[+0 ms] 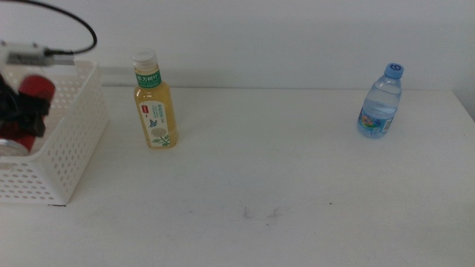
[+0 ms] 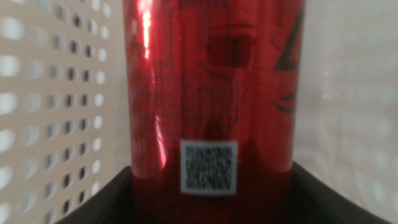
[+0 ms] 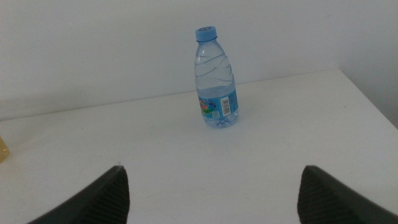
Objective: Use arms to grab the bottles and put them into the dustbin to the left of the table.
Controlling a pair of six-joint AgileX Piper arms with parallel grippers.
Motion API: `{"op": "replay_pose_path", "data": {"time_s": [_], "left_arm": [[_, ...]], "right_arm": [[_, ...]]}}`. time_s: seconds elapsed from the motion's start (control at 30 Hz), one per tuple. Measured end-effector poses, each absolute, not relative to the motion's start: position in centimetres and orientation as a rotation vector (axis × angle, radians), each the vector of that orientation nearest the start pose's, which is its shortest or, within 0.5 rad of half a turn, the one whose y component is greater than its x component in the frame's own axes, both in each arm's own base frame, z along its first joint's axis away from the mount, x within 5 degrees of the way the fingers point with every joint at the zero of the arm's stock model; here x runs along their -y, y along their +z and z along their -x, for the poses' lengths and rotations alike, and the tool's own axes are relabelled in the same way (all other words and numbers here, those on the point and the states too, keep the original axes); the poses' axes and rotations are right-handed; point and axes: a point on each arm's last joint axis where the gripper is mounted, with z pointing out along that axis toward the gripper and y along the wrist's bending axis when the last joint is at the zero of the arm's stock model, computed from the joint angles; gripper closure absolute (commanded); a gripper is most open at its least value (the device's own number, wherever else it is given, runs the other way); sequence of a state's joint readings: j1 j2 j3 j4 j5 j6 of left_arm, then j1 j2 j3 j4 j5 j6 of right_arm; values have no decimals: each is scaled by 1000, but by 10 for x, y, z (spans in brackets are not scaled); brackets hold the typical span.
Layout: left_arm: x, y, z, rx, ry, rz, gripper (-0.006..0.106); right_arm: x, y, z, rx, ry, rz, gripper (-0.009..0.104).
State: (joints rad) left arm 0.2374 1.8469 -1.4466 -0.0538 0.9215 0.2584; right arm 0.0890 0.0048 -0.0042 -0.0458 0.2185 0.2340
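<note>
My left gripper (image 1: 21, 111) is down inside the white perforated dustbin (image 1: 74, 141) at the table's left end, shut on the red can (image 1: 35, 87). In the left wrist view the can (image 2: 211, 74) fills the space between both dark jaws of that gripper (image 2: 211, 177), with the dustbin's wall (image 2: 56, 93) close behind. The yellow-tea bottle (image 1: 154, 104) stands upright on the table (image 1: 297, 178) just right of the dustbin. The blue-capped water bottle (image 1: 381, 101) stands upright at the far right. My right gripper (image 3: 211, 183) is open, well short of the water bottle (image 3: 216, 81), and is out of the middle view.
A black cable (image 1: 70, 18) loops above the dustbin. A few small dark scuff marks (image 1: 260, 213) lie on the tabletop near the front. The table's right edge (image 1: 466, 111) runs close to the water bottle.
</note>
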Motion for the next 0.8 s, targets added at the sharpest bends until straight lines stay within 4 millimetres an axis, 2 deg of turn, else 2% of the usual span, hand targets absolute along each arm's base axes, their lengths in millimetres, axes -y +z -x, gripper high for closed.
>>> {"op": "replay_pose_path", "data": {"time_s": [0.07, 0.13, 0.23, 0.27, 0.33, 0.4, 0.43, 0.53, 0.57, 0.67, 0.8], "left_arm": [[-89, 229, -384, -2829, 44, 2, 66], [-90, 219, -387, -2848, 42, 1, 47], [-90, 212, -389, -2854, 38, 3, 21], [-90, 221, -387, -2837, 43, 3, 7], [-88, 234, -382, -2826, 44, 2, 7], [-80, 255, -375, -2795, 68, 8, 7], [-47, 309, -342, -2676, 131, 17, 7], [-10, 341, -299, -2544, 145, 3, 7], [1, 346, -282, -2500, 139, 7, 7], [23, 343, -240, -2392, 105, 19, 7], [37, 329, -199, -2295, 14, 32, 7]], "right_arm": [[-4, 195, -56, -1704, 199, -93, 5], [-4, 195, -56, -1704, 199, -93, 5], [-4, 195, -56, -1704, 199, -93, 5], [-4, 195, -56, -1704, 199, -93, 5], [-4, 195, -56, -1704, 199, -93, 5], [-4, 195, -56, -1704, 199, -93, 5], [-4, 195, -56, -1704, 199, -93, 5], [-4, 195, -56, -1704, 199, -93, 5], [-4, 195, -56, -1704, 199, -93, 5], [-4, 195, -56, -1704, 199, -93, 5], [-4, 195, -56, -1704, 199, -93, 5]]}}
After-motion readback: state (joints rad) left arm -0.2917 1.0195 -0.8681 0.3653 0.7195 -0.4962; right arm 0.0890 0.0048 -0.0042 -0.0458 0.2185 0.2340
